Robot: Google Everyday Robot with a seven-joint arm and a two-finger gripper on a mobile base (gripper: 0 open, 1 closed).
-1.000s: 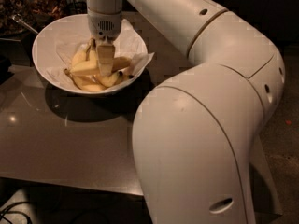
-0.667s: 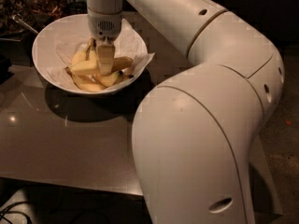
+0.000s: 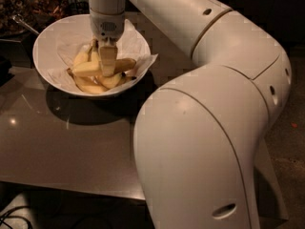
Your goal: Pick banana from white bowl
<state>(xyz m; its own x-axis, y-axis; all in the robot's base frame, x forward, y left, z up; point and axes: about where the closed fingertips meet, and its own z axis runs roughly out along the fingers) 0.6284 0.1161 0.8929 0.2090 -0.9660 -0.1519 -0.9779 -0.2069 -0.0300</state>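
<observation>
Camera view gives you almost no change over the last second: the gripper [image 3: 107,63] was already down inside the white bowl [image 3: 44,38] and it stays there, at the same height and in the same spot over the fruit. For your task this suggests the reach is finished and the grasp is what hangs in the balance, since nothing has been lifted yet. Whether the gripper has closed on anything you cannot tell, because its lower end is sunk among the fruit and lit the same yellow.

Look at the banana [image 3: 86,69]: it lies roughly level across the middle of the bowl, pale yellow and nearly straight, and it passes behind the tip of the gripper, so the two look to be touching. Under and in front of it lie the other bananas [image 3: 93,86], more curved, with dark ends. All of them rest on the crumpled paper lining [image 3: 143,62], which spills over the bowl's right rim.

The bowl stands on the dark counter [image 3: 71,147], towards its far left. Behind it you can see a dark container [image 3: 19,11] with a metal spoon [image 3: 25,25] sticking out. The arm [image 3: 214,109] fills the right half of the view
</observation>
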